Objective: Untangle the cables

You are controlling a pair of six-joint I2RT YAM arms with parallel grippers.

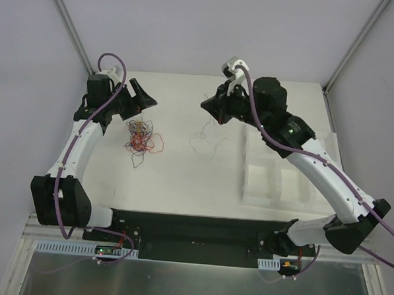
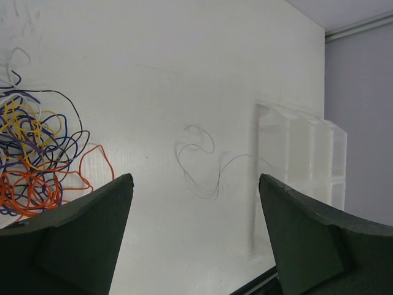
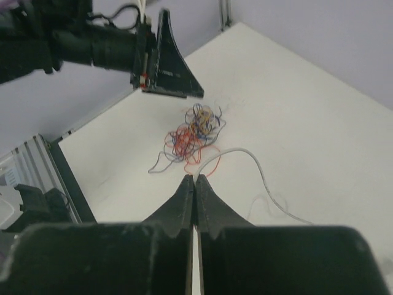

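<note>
The tangle (image 1: 139, 136) lies on the counter (image 1: 182, 186) just below the spread left hand (image 1: 145, 96), the nearer one. The right hand (image 1: 206, 107), well apart to its right, is pressed together, pinching a separate pale strand (image 3: 245, 152).

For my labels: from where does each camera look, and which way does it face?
Top external: above, behind the robot, looks down on white table; both arms show.
Left wrist: on left arm, faces white compartment tray; open left gripper shows.
Right wrist: on right arm, faces multicoloured thin-wire tangle; shut right gripper pinches pale wire.
Shared: all see the tangle.
</note>
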